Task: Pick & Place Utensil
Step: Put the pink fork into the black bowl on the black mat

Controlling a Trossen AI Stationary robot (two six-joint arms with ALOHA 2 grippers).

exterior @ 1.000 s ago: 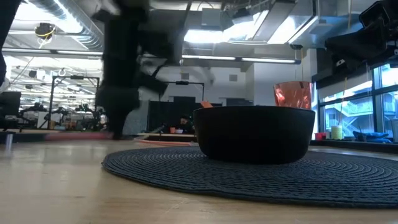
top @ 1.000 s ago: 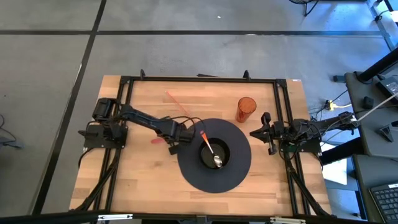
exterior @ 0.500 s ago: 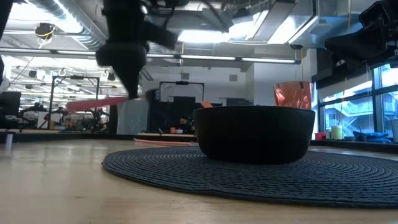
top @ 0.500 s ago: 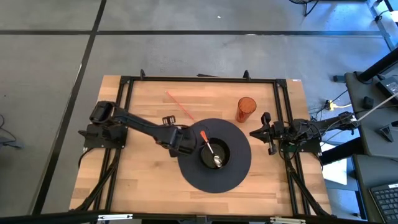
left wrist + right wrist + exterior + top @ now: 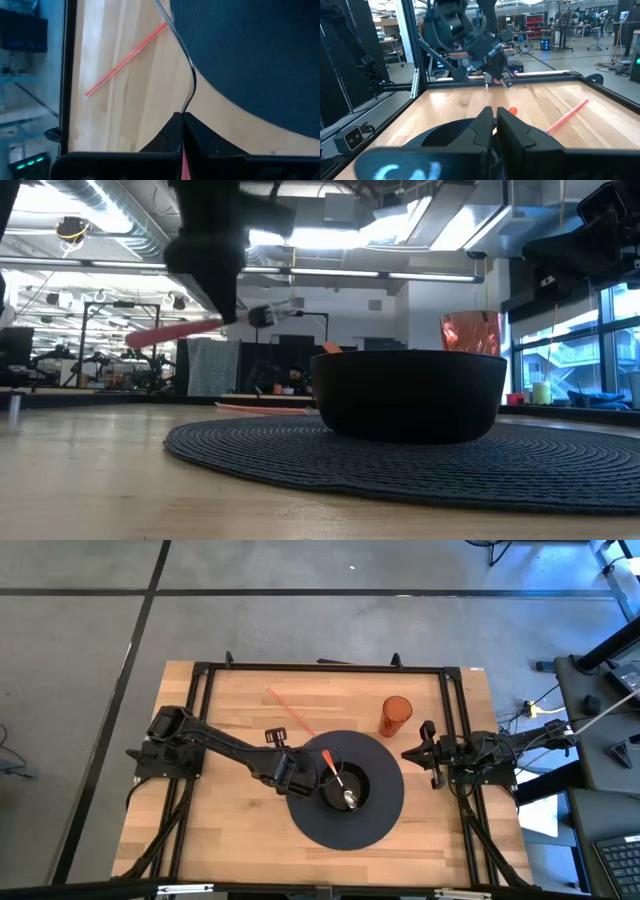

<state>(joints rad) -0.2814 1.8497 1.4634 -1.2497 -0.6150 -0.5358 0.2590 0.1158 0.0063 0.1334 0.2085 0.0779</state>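
My left gripper [image 5: 288,768] hangs over the table just left of the black bowl [image 5: 345,786], shut on a utensil with a pink handle [image 5: 175,332] and a thin metal shaft [image 5: 192,80]. The bowl stands on a round dark mat [image 5: 385,810]. Inside it lies a spoon with an orange handle [image 5: 327,759]. In the low view the utensil shows nearly level, high above the table, left of the bowl [image 5: 410,392]. My right gripper [image 5: 428,755] waits shut at the table's right edge. My left gripper pinches the utensil between its two fingers [image 5: 172,131], about where the pink handle [image 5: 185,161] meets the metal shaft [image 5: 186,105]. The fingers come from above, pointing down, and lie across it [image 5: 230,318]. The utensil is lifted clear, nearly level, its metal end [image 5: 265,312] slightly higher and toward the bowl.
An orange translucent cup [image 5: 395,715] stands beyond the mat on the right. A thin red stick [image 5: 290,710] lies on the wood on the far side, also seen in the left wrist view [image 5: 125,59]. Bare wood lies on the table's left and near sides.
My left gripper has risen from the tabletop and moved right toward the bowl, carrying the pink-handled utensil. The utensil lay on the table a second ago and is now lifted clear, its metal end tipped slightly up.
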